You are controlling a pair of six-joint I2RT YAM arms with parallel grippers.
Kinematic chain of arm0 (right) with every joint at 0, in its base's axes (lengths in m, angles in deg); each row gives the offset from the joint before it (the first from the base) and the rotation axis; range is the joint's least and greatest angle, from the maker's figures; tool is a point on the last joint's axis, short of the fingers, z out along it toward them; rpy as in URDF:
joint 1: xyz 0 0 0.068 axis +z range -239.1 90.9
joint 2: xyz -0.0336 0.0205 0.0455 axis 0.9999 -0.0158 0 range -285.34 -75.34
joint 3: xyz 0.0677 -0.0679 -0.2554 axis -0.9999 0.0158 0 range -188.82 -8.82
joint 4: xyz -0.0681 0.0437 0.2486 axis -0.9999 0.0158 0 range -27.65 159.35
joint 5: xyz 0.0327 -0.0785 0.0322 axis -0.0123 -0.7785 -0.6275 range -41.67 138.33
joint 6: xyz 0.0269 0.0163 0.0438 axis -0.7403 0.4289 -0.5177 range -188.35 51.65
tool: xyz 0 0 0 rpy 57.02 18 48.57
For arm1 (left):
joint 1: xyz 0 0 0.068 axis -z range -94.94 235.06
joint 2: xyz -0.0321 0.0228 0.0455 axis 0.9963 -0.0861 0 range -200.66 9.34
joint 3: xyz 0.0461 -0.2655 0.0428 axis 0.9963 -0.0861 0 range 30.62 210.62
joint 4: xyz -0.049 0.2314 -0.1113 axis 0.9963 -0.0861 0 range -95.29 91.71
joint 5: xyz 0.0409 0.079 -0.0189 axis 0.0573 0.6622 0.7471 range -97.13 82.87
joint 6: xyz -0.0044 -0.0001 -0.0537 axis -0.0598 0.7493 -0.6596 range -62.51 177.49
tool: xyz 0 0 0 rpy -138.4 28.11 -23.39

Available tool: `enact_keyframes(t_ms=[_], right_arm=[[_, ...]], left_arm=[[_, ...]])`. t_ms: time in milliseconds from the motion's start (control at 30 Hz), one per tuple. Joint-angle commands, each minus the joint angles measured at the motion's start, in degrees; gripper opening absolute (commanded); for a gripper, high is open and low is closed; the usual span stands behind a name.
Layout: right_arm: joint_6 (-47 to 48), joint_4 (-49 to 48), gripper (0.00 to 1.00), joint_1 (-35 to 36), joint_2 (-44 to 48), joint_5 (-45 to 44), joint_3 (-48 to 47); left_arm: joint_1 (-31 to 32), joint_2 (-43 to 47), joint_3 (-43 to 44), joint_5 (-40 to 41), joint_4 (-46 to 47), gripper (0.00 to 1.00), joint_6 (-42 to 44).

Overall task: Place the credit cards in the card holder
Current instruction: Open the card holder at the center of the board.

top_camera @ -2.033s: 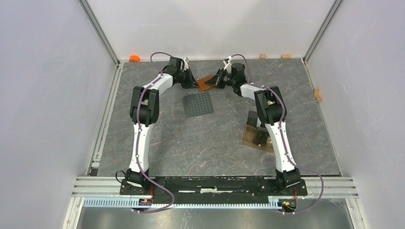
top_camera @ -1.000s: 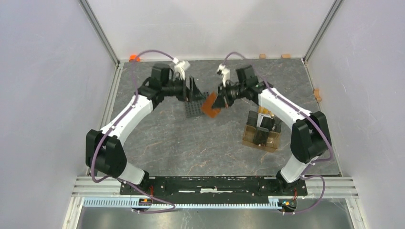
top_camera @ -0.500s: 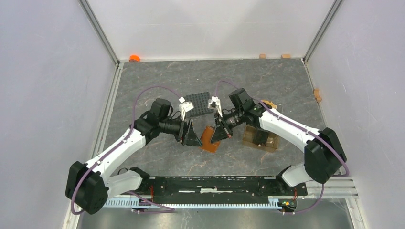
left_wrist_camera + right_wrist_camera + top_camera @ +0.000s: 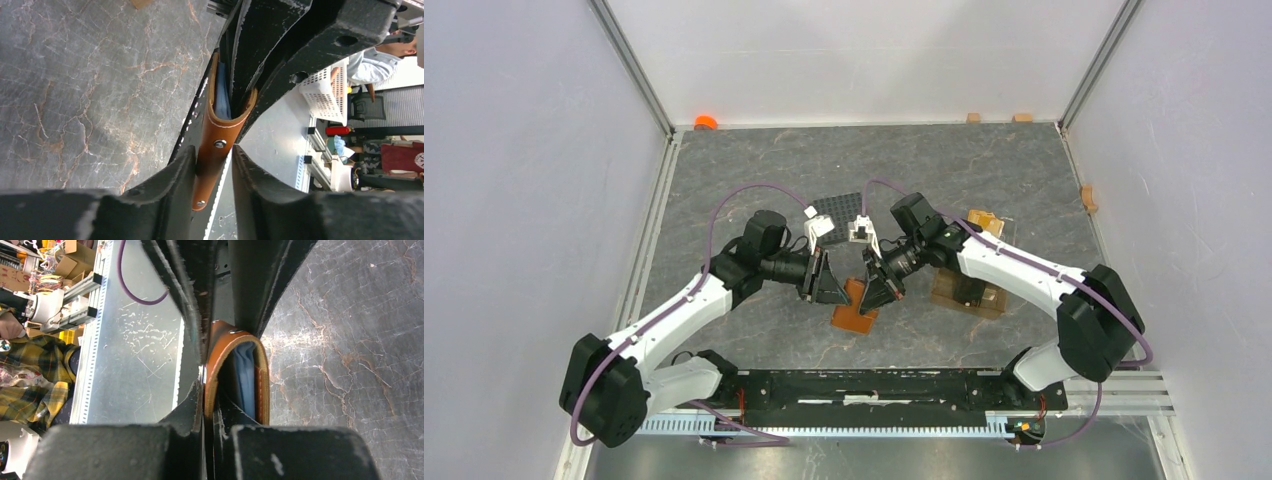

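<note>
From above, the left gripper (image 4: 829, 285) and right gripper (image 4: 882, 290) meet tip to tip over the near middle of the table, with the brown card holder (image 4: 852, 318) between and just below them. The amber stand (image 4: 969, 290) sits well off to the right. With the fingers this crowded, a small misjudged push could knock them together. In the left wrist view, the left jaws straddle the holder's studded flap with a sliver of light on one side, so I cannot tell whether they press yet. If they close off-centre, they may twist the leather or squeeze the fold shut. A light blue lining (image 4: 223, 97) sits inside the fold. In the right wrist view, the right jaws are clamped together on one thin leaf of the holder. That narrow pinch looks likely to slip if the left arm pulls against it.
</note>
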Motion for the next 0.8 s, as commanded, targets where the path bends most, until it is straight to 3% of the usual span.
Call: enact_keyframes(t_ms=[0,33,100,233,367,500,567,767], right_arm=[[1.74,-0.2,0.11,0.12,0.19,1.87,-1.67],[2.06,0.16,0.14,0.12,0.32,1.28,-1.89],[2.13,0.8,0.27,-0.11,0.52,-1.57,-2.28],[2.9,1.96,0.5,-3.42,3.05,-4.1,-1.73],[-1.67,-3.55,0.67,-12.41,10.11,-7.56,2.53],[-3.53,-7.7,0.75,-15.07,18.15,-12.09,7.27],[-4.93,-11.01,0.77,-15.0,21.1,-9.43,10.57],[-12.03,-20.04,0.7,-9.68,24.56,-3.09,19.77]], left_arm=[[0.6,-0.6,0.0,-0.4,2.48,0.27,-1.68],[0.62,-0.71,0.08,-0.57,2.46,0.15,-2.0],[0.61,-0.29,0.37,-1.98,2.45,0.03,-2.1],[0.51,1.89,0.89,-1.46,0.97,0.02,-0.12],[0.25,-0.36,4.68,3.27,-9.37,0.02,8.12],[-0.31,-5.18,6.89,4.83,-13.54,0.02,10.71],[-0.54,-7.39,7.45,2.67,-13.3,0.02,10.32],[-0.9,-13.88,9.22,-4.01,-13.89,0.02,9.5]])
